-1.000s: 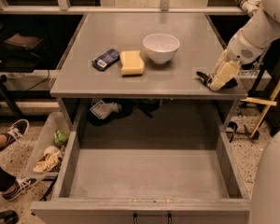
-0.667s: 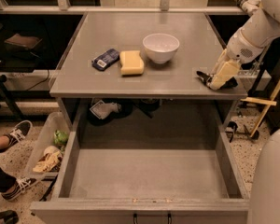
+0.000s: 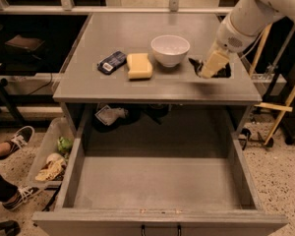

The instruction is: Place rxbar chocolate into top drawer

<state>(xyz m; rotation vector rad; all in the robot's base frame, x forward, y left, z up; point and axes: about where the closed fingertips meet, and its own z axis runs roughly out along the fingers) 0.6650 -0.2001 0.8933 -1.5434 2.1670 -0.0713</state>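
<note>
The rxbar chocolate [image 3: 193,62], a small black wrapped bar, sticks out to the left of my gripper [image 3: 210,67] at the right side of the grey tabletop [image 3: 137,26]. The gripper comes down from the upper right and appears shut on the bar, holding it just above the table beside the white bowl. Most of the bar is hidden behind the gripper, and its other end shows to the right. The top drawer [image 3: 160,219] is pulled fully open below the tabletop, wide and grey, with a few things at the back left.
A white bowl [image 3: 170,49], a yellow sponge [image 3: 139,65] and a dark blue packet [image 3: 111,62] lie on the tabletop. A bin with clutter [image 3: 53,156] and a person's shoe [image 3: 17,137] are on the floor at the left. Yellow rods [image 3: 280,107] lean at the right.
My gripper has moved left and farther back along the tabletop, toward the bowl, and the black bar moved with it. The drawer and the other items stayed put.
</note>
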